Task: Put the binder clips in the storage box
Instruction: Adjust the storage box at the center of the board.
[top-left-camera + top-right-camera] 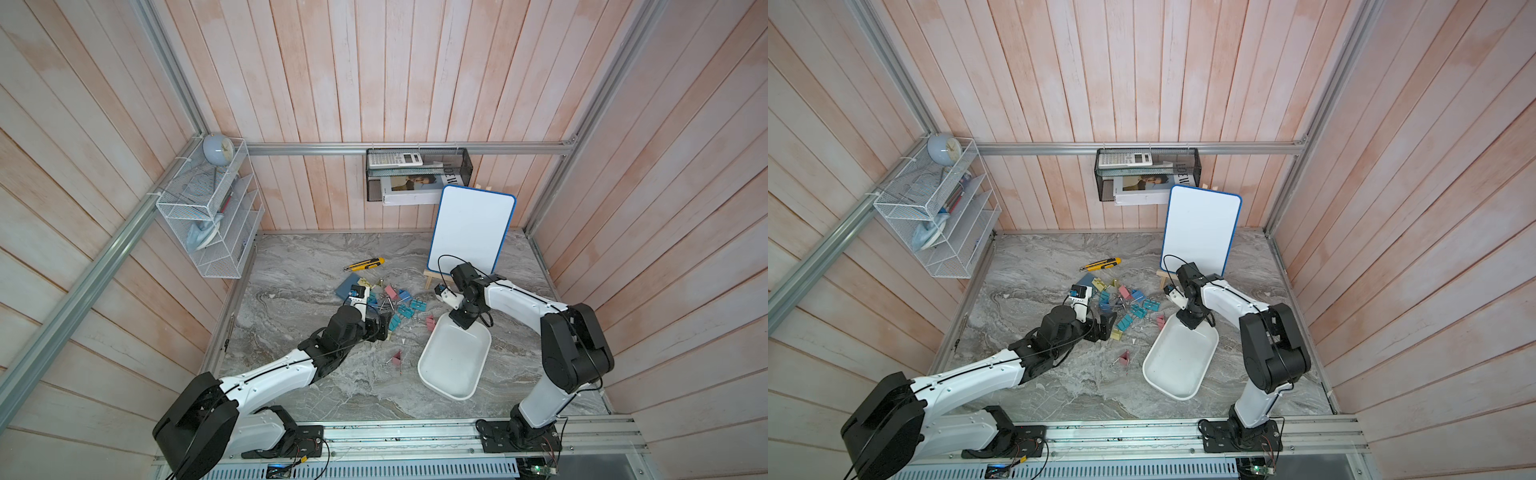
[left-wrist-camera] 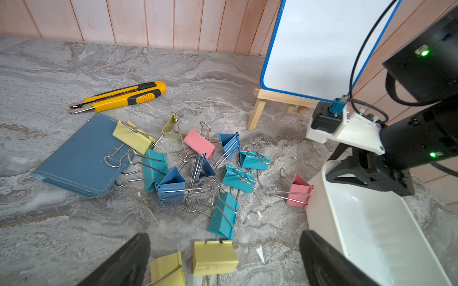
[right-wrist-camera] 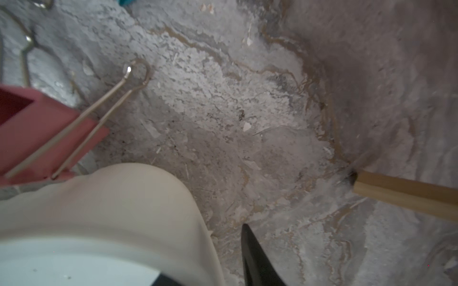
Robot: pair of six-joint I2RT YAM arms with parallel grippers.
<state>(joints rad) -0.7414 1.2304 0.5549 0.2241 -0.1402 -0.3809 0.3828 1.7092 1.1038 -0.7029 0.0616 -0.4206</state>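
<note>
Yellow binder clip [image 2: 214,257], near storage box [image 2: 322,218]: left gripper [image 2: 225,236] spread wide over it; lower squarely, pinch folded body, not handles; right gripper [image 1: 463,323] at box rim, closure unclear.

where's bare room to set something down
Free: marble between the utility knife and back wall; the near strip between the lone pink clip, storage box and front rail. Crowded: the binder clips between blue pad and box.
</note>
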